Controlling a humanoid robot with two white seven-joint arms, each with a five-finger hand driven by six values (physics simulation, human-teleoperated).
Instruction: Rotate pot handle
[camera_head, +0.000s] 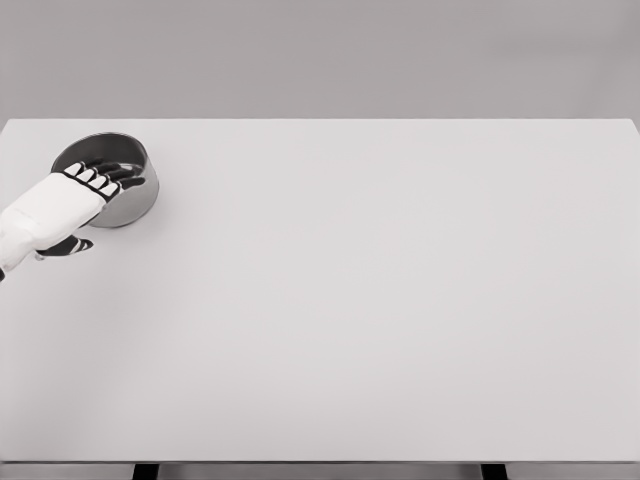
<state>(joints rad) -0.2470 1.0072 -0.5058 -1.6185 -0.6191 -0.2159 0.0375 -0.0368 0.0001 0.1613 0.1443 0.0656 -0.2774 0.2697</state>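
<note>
Left hand reaching over the pot at the far left of the table.

From my remote station I saw the left hand (75, 205) come in from the lower left edge, its white back turned up toward the camera. Nearest to me, its dark thumb (68, 245) stuck out below the palm, apart from the rest and resting over bare table (380, 320). Beyond the knuckles, the fingers (112, 177) lay stretched and slightly spread, reaching over the near rim into the mouth of the grey metal pot (132, 196); I saw them clamped on nothing. The pot sat directly ahead of the hand, by the table's far left corner. I could not make out any handle on it.
</note>
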